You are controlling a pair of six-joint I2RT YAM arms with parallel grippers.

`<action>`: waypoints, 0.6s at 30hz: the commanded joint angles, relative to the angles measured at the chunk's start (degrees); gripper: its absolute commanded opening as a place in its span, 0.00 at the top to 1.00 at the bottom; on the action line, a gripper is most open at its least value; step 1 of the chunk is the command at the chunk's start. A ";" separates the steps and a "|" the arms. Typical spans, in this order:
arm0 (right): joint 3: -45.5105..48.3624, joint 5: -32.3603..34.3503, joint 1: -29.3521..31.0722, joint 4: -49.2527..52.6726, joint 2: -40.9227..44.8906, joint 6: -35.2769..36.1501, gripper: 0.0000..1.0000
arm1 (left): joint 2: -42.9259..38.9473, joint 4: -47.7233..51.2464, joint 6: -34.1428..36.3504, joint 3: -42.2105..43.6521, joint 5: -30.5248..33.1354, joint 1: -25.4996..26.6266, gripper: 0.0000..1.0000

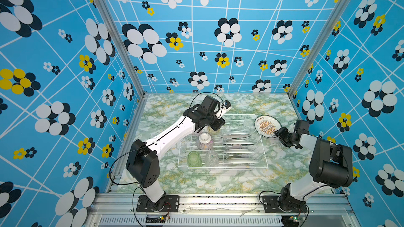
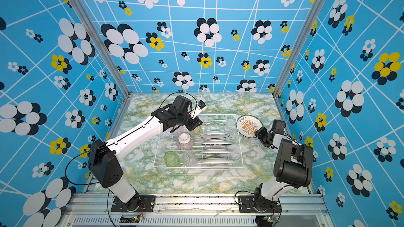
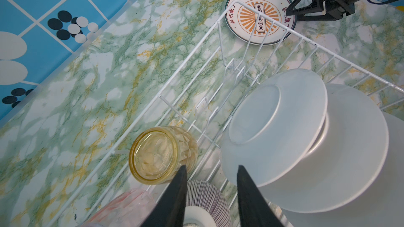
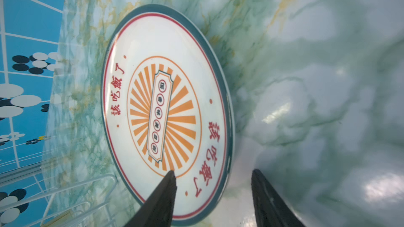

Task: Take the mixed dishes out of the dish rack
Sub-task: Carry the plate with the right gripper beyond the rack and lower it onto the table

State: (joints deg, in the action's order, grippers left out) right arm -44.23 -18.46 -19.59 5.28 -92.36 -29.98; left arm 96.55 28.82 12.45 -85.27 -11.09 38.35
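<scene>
Green-rimmed plate found flat on table, outside dish rack.
Right gripper parted, empty: placement judged done; left gripper half-parted, empty, next needs closing round striped bowl.

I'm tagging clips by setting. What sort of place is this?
Probably a robot test cell, not a real kitchen: blue flower-print walls on aluminium framing, a left arm and right arm bolted to a metal rail, and a white wire dish rack on a marble-print tabletop.
</scene>
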 commanded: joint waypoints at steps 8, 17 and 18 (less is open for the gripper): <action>-2.12 2.46 -0.09 15.25 15.95 5.34 0.35 | -0.22 4.48 12.08 -2.52 -2.33 4.98 0.58; -5.90 1.38 3.93 22.29 25.23 6.69 0.29 | 2.15 6.69 16.66 -5.30 -0.26 9.48 0.52; -6.40 1.57 4.48 22.79 25.86 6.86 0.29 | 2.89 7.21 17.02 -5.99 0.26 9.72 0.52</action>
State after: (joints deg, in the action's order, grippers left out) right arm -48.31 -16.78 -16.53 23.53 -68.23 -24.64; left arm 97.45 33.71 26.68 -88.51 -12.19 47.68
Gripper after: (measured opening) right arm 0.707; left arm 0.481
